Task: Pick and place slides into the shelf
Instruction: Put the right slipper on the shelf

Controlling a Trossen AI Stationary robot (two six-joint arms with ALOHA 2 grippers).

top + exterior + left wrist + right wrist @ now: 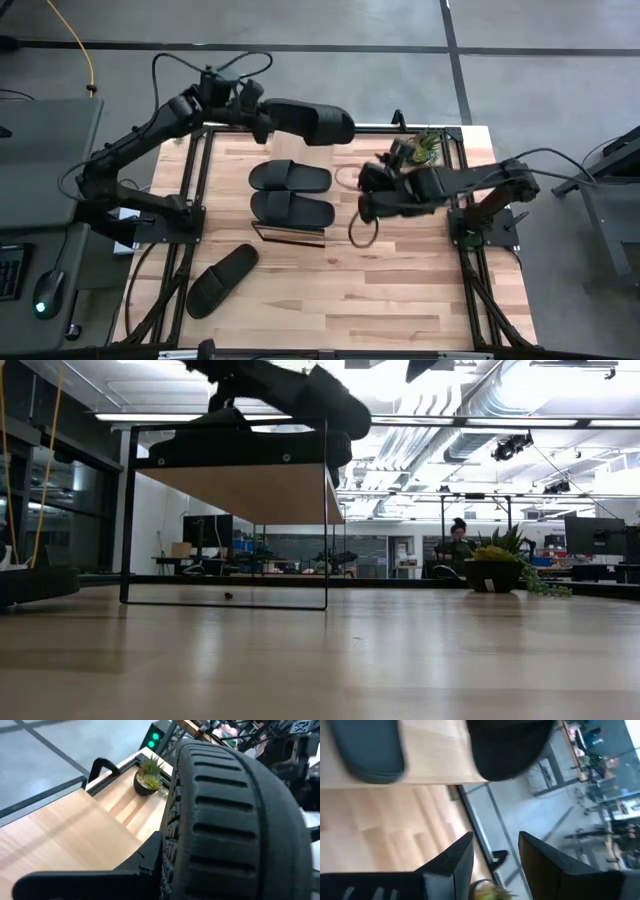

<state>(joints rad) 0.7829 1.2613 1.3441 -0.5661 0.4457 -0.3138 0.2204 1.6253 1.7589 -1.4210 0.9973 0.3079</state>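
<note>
Two black slides (290, 177) (292, 210) lie side by side, soles down, on the light-wood shelf (240, 492). Its thin black frame (288, 237) stands on the table. A third slide (222, 280) lies sole down on the tabletop toward the near-left. My left gripper (257, 112) is shut on the fourth slide (312, 122) and holds it in the air over the table's far edge, above the shelf in the low view (290, 395). My right gripper (495, 862) is open. It hovers to the right of the shelf (364, 195) and points at it. My left gripper holds the fourth slide by its end toward the table's left (272, 113), coming at it roughly level from the left. In the left wrist view one finger (75, 880) lies against the sole's edge (167, 850), beside its ribbed surface (235, 805). The slide is lifted clear and roughly level.
A small potted plant (425, 148) stands at the far-right corner, behind my right arm. A loop of cable (360, 232) hangs under the right gripper. Bare slatted tabletop (380, 290) fills the near and right parts. A person sits far off in the room (457, 545).
</note>
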